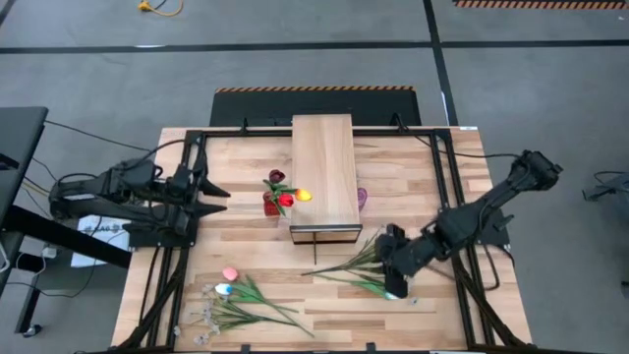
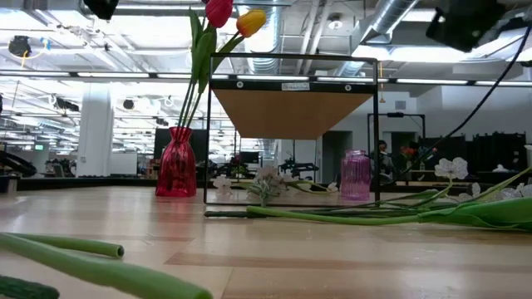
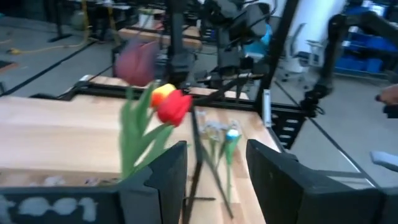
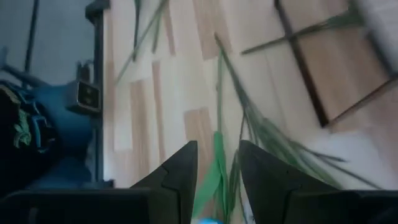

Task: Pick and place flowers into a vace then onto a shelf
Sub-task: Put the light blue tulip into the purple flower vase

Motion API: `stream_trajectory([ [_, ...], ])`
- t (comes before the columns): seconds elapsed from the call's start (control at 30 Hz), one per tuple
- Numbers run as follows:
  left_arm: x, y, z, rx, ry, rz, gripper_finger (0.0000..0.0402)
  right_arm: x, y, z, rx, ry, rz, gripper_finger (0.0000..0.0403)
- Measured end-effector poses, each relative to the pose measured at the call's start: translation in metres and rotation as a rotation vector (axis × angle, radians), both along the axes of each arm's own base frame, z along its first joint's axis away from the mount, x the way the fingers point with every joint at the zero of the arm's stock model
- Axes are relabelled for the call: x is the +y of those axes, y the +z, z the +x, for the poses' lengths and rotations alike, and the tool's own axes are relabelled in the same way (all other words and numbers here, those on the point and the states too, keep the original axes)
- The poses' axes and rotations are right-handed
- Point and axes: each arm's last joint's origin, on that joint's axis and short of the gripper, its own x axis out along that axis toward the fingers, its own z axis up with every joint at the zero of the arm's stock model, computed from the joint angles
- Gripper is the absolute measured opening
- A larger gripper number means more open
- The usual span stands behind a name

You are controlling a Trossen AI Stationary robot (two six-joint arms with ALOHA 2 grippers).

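Left gripper [image 1: 218,200]: at the table's left side, level with the red vase; fingers [image 3: 166,171] stand apart with nothing between them.
Right gripper [image 1: 393,285]: well above the flowers near the table's front right; its fingers [image 4: 181,168] have nothing between them, gap narrow.
Red vase [image 1: 272,204]: upright on the table [image 1: 246,246], just beside the shelf's left edge; holds a red tulip [image 1: 285,200], a yellow tulip [image 1: 304,195] and a dark maroon tulip [image 1: 277,177].
Shelf [image 1: 322,172]: mid-table, running from the back edge toward the centre; top bare.
Purple vase [image 1: 362,198]: on the table at the shelf's right edge, partly under it.
Loose flowers, front left [image 1: 241,300]: pink and white tulips with pale blossom sprays, lying flat.
Loose flowers, front right [image 1: 359,267]: long green stems lying flat in front of the shelf's front right corner, reaching under the right gripper.
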Motion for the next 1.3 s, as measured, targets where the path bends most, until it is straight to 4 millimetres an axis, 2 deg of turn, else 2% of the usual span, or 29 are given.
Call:
stream_trajectory([
  [0.2, -0.010, 0.003, 0.006, -0.022, -0.081, 0.005, 0.0154, 0.026, -0.033, 0.013, 0.068, 0.018, -0.042, 0.0113],
  [0.4, -0.021, 0.000, 0.016, 0.011, -0.082, 0.030, 0.0154, 0.040, -0.067, 0.022, 0.161, -0.015, -0.072, 0.0113],
  [0.63, -0.035, -0.001, 0.025, 0.023, -0.107, 0.034, 0.0154, 0.048, -0.083, 0.025, 0.195, -0.037, -0.064, 0.0113],
  [0.97, -0.059, -0.007, 0.045, 0.056, -0.145, 0.057, 0.0154, 0.063, -0.088, 0.015, 0.232, -0.043, -0.022, 0.0113],
  [1.3, -0.076, -0.009, 0.058, 0.036, -0.175, 0.070, 0.0154, 0.075, -0.128, 0.008, 0.368, -0.068, -0.115, 0.0113],
])
